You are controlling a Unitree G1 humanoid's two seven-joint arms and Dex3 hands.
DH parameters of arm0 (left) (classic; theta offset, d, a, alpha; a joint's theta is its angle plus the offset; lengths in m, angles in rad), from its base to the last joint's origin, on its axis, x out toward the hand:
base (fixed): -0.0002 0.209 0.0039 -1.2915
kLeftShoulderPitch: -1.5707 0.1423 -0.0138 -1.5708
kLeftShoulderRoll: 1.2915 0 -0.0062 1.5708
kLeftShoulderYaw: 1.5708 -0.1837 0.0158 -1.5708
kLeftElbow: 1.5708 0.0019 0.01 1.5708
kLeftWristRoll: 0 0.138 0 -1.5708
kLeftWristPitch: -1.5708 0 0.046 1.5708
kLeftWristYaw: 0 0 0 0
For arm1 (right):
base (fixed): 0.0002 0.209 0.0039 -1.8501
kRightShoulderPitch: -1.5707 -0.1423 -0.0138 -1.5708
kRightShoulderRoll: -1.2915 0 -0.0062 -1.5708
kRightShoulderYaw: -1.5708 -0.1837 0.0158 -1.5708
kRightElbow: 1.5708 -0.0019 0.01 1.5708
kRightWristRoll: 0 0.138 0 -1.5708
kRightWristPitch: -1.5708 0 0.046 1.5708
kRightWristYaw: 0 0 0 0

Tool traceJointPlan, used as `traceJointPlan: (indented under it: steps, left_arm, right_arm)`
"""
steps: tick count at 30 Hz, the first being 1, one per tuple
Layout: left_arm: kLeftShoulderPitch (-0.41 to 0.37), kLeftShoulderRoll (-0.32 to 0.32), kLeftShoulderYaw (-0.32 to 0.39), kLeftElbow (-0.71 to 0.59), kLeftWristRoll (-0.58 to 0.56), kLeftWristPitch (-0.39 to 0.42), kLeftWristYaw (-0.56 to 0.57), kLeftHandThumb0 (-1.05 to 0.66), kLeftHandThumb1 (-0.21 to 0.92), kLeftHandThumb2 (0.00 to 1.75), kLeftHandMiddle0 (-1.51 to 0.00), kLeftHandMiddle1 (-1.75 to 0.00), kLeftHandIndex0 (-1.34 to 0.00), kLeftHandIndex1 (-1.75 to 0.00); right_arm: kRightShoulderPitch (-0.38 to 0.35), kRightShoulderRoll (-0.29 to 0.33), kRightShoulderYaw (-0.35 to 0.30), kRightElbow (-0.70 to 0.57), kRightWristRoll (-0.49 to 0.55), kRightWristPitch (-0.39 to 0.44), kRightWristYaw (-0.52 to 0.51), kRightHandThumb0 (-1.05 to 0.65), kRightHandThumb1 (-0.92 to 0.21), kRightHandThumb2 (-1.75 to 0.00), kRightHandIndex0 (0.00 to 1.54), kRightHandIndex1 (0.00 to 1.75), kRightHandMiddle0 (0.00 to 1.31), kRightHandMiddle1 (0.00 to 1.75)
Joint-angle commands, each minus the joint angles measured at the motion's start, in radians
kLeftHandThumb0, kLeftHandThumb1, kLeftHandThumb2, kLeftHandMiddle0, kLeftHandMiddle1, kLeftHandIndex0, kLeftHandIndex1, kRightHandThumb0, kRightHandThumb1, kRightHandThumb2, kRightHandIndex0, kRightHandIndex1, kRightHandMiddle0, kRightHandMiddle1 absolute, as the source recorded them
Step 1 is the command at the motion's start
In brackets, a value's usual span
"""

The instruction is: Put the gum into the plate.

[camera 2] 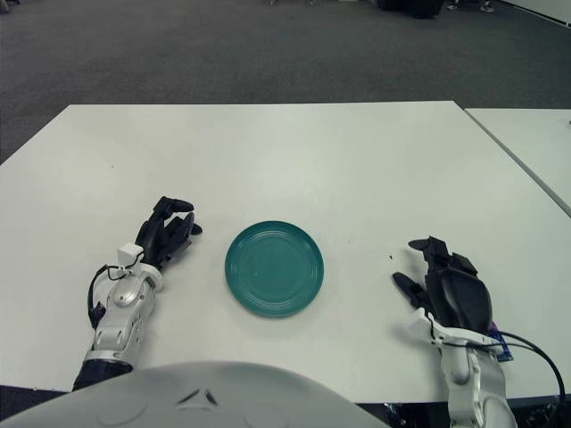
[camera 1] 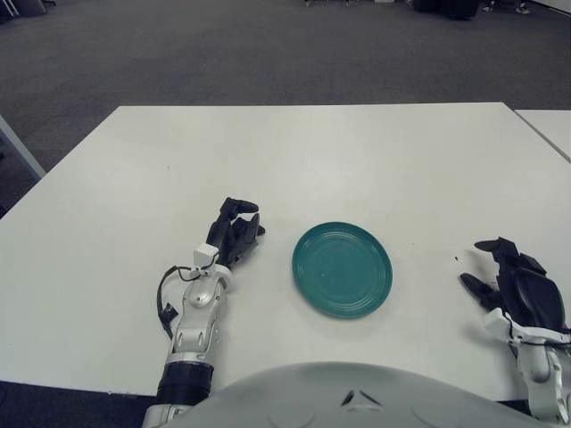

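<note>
A round teal plate (camera 1: 342,268) lies on the white table (camera 1: 303,152), near its front edge, and nothing shows inside it. I see no gum in either view. My left hand (camera 1: 237,228) is just left of the plate, low over the table, its dark fingers curled in; nothing shows between them. My right hand (camera 2: 443,278) shows to the right of the plate near the front edge, fingers relaxed and spread, holding nothing. A small blue-purple thing (camera 2: 501,350) peeks out beside the right wrist; I cannot tell what it is.
A second white table (camera 1: 551,127) stands close at the right, with a narrow gap between. Grey carpet lies beyond the far edge. A small dark speck (camera 1: 456,259) marks the table between the plate and the right hand.
</note>
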Motion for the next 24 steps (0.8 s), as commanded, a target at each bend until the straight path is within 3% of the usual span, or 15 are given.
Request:
traceJointPlan:
  steps: [1,14,24]
  left_arm:
    - [0.005,0.013,0.007,0.013,-0.011,0.036,-0.012,-0.36,0.92,0.52,-0.45,-1.56,-0.20,-1.75]
    - [0.006,0.019,0.016,0.016,-0.017,0.025,-0.019,-0.36,0.92,0.52,-0.50,-1.56,-0.21,-1.75]
    - [0.004,0.020,0.010,0.018,-0.006,0.028,-0.017,-0.36,0.92,0.52,-0.50,-1.59,-0.21,-1.75]
  right_arm:
    - [0.066,-0.033,0.117,0.274,-0.025,0.071,-0.082,-0.70,-0.92,-0.46,0.44,0.51,0.04,1.10]
    - [0.000,-0.080,0.217,0.441,0.034,0.107,-0.255,-0.72,-0.92,-0.53,0.43,0.51,0.03,1.09]
    - [-0.062,-0.098,0.306,0.419,0.064,0.152,-0.273,-0.74,-0.92,-0.54,0.42,0.52,0.02,1.09]
